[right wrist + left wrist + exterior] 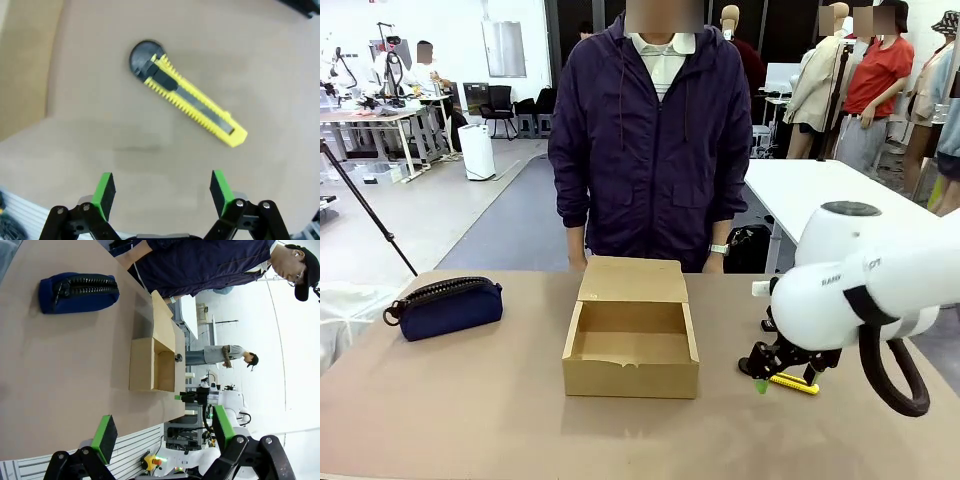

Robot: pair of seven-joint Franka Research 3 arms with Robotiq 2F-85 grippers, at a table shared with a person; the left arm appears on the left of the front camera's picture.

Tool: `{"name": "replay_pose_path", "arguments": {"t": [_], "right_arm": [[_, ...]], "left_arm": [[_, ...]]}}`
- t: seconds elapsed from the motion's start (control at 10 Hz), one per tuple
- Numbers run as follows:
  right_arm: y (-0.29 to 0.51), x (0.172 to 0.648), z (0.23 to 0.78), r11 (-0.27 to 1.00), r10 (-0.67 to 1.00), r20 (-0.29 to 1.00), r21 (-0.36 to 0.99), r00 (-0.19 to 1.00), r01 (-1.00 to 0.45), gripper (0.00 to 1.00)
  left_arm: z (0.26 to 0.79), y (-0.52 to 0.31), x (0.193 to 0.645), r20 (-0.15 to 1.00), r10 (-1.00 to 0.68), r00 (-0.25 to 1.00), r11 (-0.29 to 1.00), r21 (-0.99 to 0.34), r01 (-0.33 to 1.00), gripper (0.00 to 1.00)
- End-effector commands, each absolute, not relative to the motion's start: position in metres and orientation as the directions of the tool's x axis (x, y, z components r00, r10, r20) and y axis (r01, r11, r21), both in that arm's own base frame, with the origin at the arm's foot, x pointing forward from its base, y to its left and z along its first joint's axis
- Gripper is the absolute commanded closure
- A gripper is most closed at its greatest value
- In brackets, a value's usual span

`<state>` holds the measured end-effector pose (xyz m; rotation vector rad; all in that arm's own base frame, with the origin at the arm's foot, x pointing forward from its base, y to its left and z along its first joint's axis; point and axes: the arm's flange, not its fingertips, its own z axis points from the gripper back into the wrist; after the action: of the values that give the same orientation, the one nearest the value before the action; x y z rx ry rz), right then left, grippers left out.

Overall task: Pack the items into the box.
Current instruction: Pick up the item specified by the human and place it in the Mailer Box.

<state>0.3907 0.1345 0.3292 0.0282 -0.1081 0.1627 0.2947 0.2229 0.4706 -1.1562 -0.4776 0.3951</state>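
The yellow knife (790,381) lies flat on the table (470,410), to the right of the box (630,380) and apart from it. The right gripper (778,375) hangs just above it with its jaws spread and nothing between them.

In the right wrist view the knife (190,97) lies slantwise ahead of the gripper (162,187), not square to the two pads. If the jaws close on that slant, they would likely spin the knife or push it away instead of pinching it. It is also slim and low. A shallow descent may let the pads slip off its ribbed edges, and a deep one may jam the pads against the table.

The box is open, with its flap raised on the far side. It looks light, so a low carry from the right could knock its wall and shift it.

The blue pouch (450,305) lies far to the left, well apart from the box. It looks about as long as the box, so if it is dropped in crooked it may hang on the rim. The left gripper (162,430) is also spread and empty, above the near part of the table.
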Motion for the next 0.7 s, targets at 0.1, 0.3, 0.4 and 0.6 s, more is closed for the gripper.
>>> {"name": "replay_pose_path", "arguments": {"t": [0.1,0.3,0.4,0.6], "right_arm": [[0.134,0.391,0.329,0.986,0.16,0.11,0.019,0.981,-0.163,0.0],[0.134,0.391,0.329,0.986,0.16,0.11,0.019,0.981,-0.163,0.0],[0.134,0.391,0.329,0.986,0.16,0.11,0.019,0.981,-0.163,0.0],[0.133,0.417,0.331,0.857,0.498,0.189,0.041,0.847,-0.513,0.0]], "left_arm": [[0.473,0.223,0.294,0.155,0.537,0.829,0.338,-0.94,-0.043,0.0],[0.473,0.223,0.294,0.155,0.537,0.829,0.338,-0.94,-0.043,0.0],[0.473,0.223,0.294,0.155,0.537,0.829,0.338,-0.94,-0.043,0.0],[0.473,0.223,0.294,0.155,0.537,0.829,0.338,-0.94,-0.043,0.0]]}}
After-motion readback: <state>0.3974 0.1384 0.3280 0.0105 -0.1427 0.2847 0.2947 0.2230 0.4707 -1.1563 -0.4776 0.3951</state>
